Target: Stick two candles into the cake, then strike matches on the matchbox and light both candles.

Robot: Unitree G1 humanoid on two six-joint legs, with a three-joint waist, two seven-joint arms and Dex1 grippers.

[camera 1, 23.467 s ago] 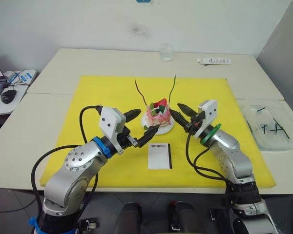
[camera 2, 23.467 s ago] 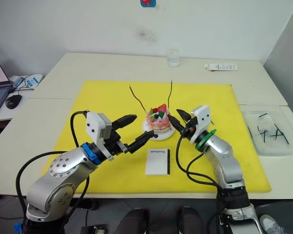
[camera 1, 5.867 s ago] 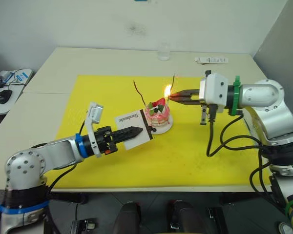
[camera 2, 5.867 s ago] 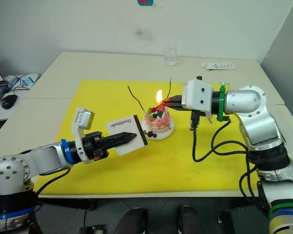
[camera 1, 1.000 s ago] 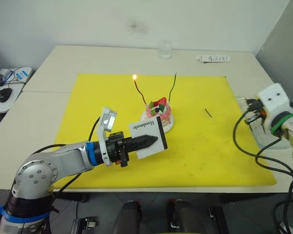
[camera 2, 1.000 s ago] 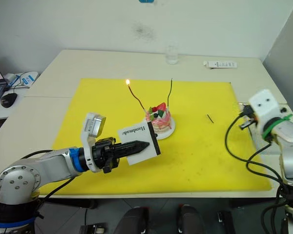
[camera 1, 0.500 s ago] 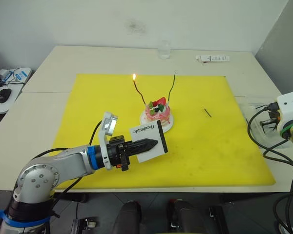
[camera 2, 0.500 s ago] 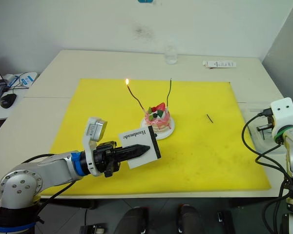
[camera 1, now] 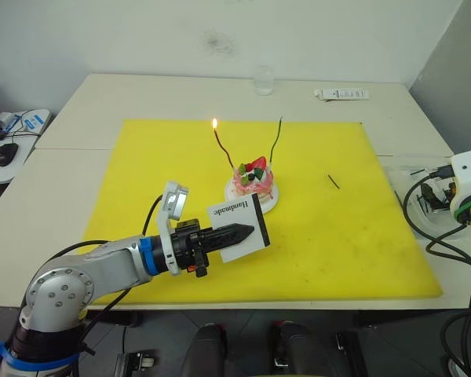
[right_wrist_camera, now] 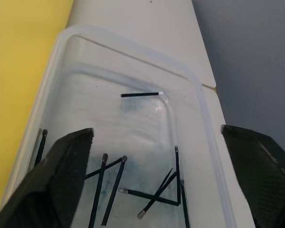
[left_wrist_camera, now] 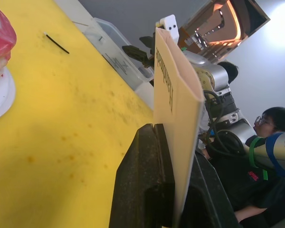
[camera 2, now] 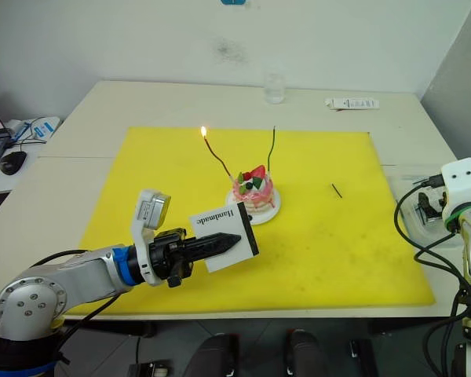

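Two candles stand in the cake (camera 1: 253, 182) on the yellow mat (camera 1: 141, 157). The red-brown candle (camera 1: 224, 149) has a small flame on top, and the green candle (camera 1: 275, 141) has none. The left gripper (camera 1: 243, 231) has its fingers clenched on the matchbox (camera 1: 237, 228), held up just in front of the cake. The right gripper (right_wrist_camera: 156, 190) hangs over a clear tray (right_wrist_camera: 133, 52) of matches (right_wrist_camera: 140, 94), its fingers spread wide with nothing in them. One match (camera 1: 334, 181) lies alone on the mat.
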